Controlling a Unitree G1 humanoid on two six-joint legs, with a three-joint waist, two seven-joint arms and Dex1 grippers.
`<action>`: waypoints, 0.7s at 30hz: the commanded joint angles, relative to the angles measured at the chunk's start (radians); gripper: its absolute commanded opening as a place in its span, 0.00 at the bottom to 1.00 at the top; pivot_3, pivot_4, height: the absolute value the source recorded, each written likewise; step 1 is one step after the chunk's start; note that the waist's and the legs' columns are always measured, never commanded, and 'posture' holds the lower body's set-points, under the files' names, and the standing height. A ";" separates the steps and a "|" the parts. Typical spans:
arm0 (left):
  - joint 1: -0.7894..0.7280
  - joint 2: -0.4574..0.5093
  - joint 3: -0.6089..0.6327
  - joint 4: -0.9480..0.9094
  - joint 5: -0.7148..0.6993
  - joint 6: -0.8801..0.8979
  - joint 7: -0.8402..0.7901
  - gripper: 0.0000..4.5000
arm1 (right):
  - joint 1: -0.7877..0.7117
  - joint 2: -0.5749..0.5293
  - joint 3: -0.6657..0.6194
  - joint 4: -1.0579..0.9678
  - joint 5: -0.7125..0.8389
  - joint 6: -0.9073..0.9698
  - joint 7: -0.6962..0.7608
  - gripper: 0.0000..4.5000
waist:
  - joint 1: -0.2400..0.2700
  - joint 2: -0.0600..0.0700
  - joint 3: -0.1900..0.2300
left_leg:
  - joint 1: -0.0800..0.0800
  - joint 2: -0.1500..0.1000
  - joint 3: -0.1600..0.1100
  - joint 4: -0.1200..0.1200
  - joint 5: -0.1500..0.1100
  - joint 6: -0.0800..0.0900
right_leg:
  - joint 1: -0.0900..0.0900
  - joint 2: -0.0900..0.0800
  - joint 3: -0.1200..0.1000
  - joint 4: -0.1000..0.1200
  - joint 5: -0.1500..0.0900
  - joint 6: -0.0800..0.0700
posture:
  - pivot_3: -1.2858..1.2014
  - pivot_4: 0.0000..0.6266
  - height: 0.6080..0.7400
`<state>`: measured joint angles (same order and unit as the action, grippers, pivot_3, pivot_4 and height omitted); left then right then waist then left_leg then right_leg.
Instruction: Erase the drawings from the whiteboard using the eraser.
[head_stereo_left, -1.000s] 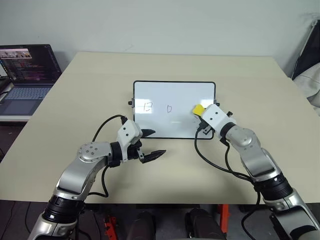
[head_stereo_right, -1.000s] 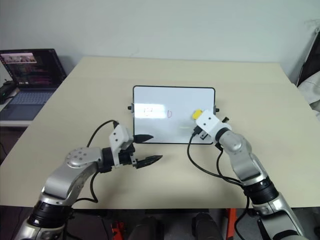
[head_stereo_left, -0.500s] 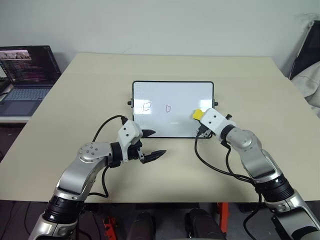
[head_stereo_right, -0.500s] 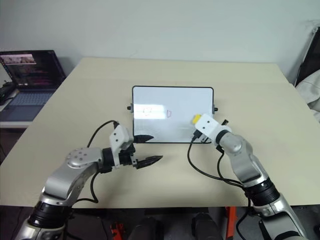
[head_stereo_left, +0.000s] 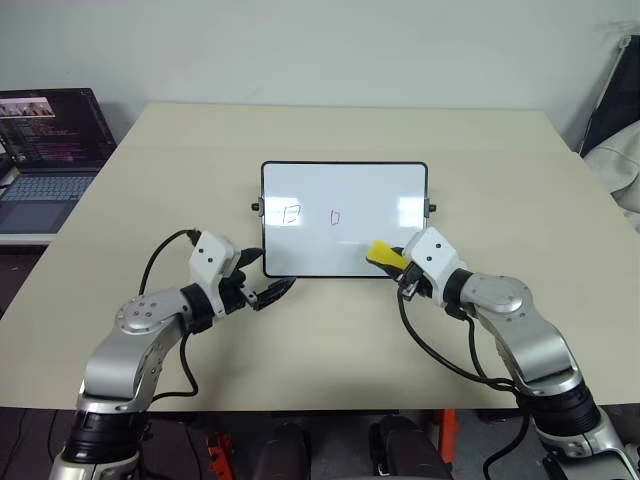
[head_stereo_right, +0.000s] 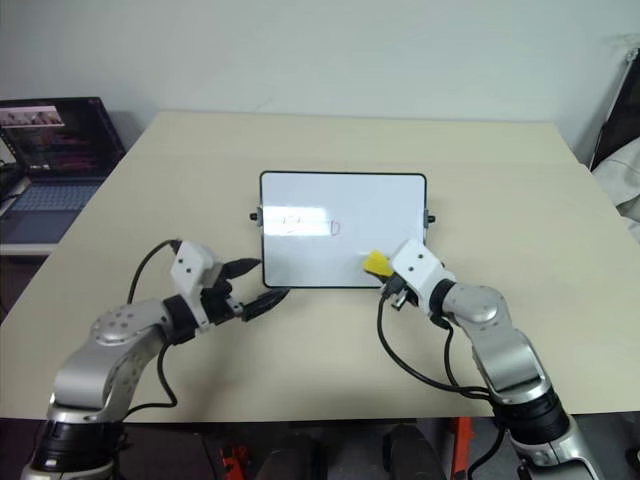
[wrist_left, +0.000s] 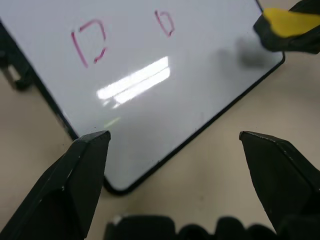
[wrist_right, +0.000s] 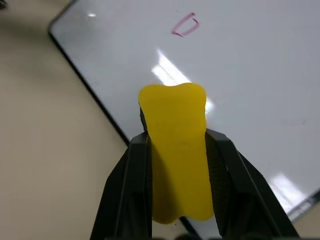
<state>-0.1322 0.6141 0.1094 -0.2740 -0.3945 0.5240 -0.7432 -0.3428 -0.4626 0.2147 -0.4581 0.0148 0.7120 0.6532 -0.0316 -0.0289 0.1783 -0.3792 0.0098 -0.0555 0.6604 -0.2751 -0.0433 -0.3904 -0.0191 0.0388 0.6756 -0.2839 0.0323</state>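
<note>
Right gripper clenched on yellow eraser at whiteboard's lower right edge, left gripper fingers spread, empty, lower left, two small drawings mid-frame

Laptop cut by the frame edge; screen contents perhaps code, too small.

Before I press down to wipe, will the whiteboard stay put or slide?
The whiteboard stands propped up on the smooth table, unheld, so it likely slides. The open left gripper at its near corner could brace it. The glossy surface probably wipes easily.
</note>
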 joint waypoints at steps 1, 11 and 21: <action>0.007 0.017 0.038 -0.068 -0.019 0.006 0.013 1.00 | -0.030 -0.014 -0.014 -0.047 0.037 0.031 0.017 0.25 | 0.003 0.000 0.000 | 0.000 0.000 0.000 0.000 0.000 0.000 | 0.000 0.000 0.000 0.000 0.000 0.000 | 0.52 0.24 1.00; 0.030 0.006 0.064 -0.116 -0.031 0.026 0.071 1.00 | -0.115 -0.005 0.021 0.039 0.036 -0.009 0.016 0.25 | 0.002 0.000 0.001 | -0.001 0.000 -0.001 -0.001 0.000 0.000 | 0.000 -0.001 -0.001 -0.001 0.000 0.000 | 0.52 0.24 1.00; 0.033 0.020 0.053 -0.125 -0.036 0.026 0.074 1.00 | -0.152 -0.011 0.073 0.115 -0.002 -0.099 0.010 0.25 | 0.002 0.000 0.001 | -0.001 0.000 -0.001 0.000 0.000 0.000 | 0.000 -0.001 -0.001 -0.001 0.000 0.000 | 0.52 0.24 1.00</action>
<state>-0.0956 0.6227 0.1479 -0.3576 -0.4219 0.5600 -0.6668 -0.4604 -0.4724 0.2865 -0.3389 0.0322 0.6627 0.6745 -0.0300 -0.0285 0.1789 -0.3800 0.0094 -0.0561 0.6600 -0.2752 -0.0435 -0.3904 -0.0197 0.0380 0.6742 -0.2839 0.0322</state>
